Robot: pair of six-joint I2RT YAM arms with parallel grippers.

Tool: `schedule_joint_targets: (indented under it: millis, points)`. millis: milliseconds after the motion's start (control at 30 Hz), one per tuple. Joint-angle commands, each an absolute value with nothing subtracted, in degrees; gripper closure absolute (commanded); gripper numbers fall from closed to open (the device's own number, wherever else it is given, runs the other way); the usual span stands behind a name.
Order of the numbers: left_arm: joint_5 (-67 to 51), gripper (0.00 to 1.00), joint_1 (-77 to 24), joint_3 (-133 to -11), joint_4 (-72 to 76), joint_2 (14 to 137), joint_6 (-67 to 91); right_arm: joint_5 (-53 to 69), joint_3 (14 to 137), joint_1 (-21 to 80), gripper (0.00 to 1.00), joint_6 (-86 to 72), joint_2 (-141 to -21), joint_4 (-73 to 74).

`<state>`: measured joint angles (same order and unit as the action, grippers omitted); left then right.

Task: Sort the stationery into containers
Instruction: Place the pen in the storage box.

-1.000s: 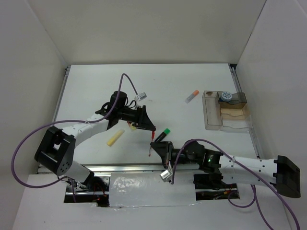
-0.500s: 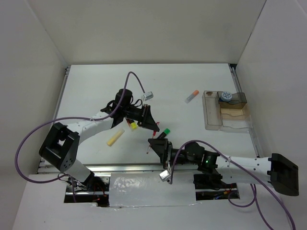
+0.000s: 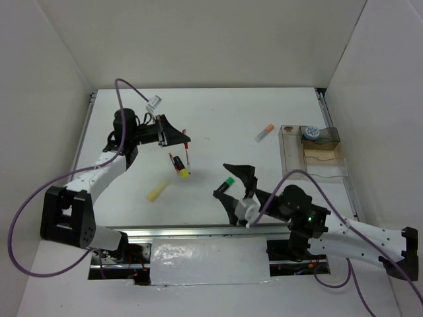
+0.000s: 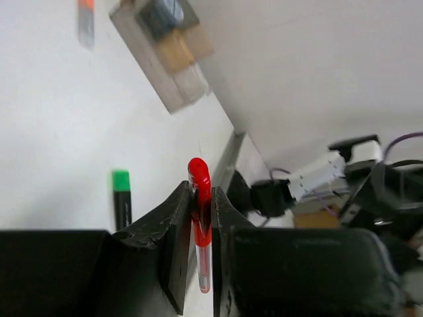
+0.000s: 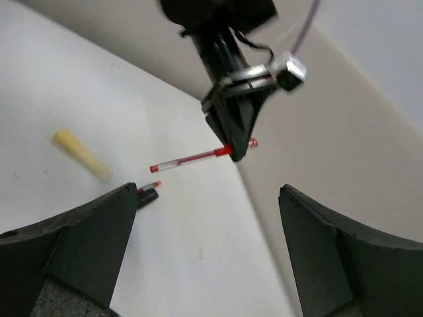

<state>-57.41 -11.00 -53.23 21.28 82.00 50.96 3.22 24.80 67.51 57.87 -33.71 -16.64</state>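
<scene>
A thin red pen (image 4: 199,218) hangs above the table with my left gripper (image 3: 182,139) shut on its capped end. The pen (image 3: 188,156) points down toward a yellow-capped black highlighter (image 3: 178,166). My right gripper (image 3: 232,186) stands open and empty over a green-capped highlighter (image 3: 227,183). A pale yellow stick (image 3: 158,191) lies at the near left and an orange-capped marker (image 3: 265,133) at the far right. The smoky organiser (image 3: 291,153) with its tan box holds a blue-topped tub (image 3: 311,134). The right wrist view shows the held pen (image 5: 192,158).
White walls close the table on three sides. A metal rail (image 3: 198,232) runs along the near edge. Purple cables (image 3: 39,191) loop from both arms.
The red pen passed from my right gripper to my left. The left shut on it and swung back and left; the right opened wide and pulled away.
</scene>
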Motion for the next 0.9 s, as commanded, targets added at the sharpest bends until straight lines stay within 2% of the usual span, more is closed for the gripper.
schedule_joint_targets:
  millis: [0, 67, 200, 233, 333, 500, 867]
  points:
    - [-51.4, 1.0, -9.8, -50.2, 33.0, 74.6, 50.6, -5.3, 37.8, 63.9, 0.07, 24.3, -41.4, -0.5]
    - [-51.7, 0.99, -9.4, -47.3, 40.8, 74.0, 55.2, -0.4, 48.3, 60.1, 0.14, 11.9, -48.6, 8.4]
    - [-51.8, 0.98, -11.0, -43.9, 51.0, 74.4, 62.2, 16.8, 65.1, 45.6, 0.25, -9.5, -59.9, 14.5]
    - [-51.6, 0.98, -12.2, -43.9, 52.3, 74.4, 63.8, 24.4, 67.4, 43.2, 0.32, -13.4, -64.6, 15.3]
    - [-51.1, 0.98, -14.7, -44.5, 53.4, 75.1, 65.8, 32.7, 71.6, 38.3, 0.43, -24.8, -70.2, 12.7]
    - [-48.9, 0.97, -15.8, -44.1, 56.2, 75.9, 69.7, 32.2, 74.1, 42.1, 0.45, -23.3, -75.0, 15.2]
    - [-49.1, 0.97, -16.0, -44.2, 60.0, 77.6, 73.6, 31.5, 74.2, 42.4, 0.52, -25.0, -78.1, 14.9]
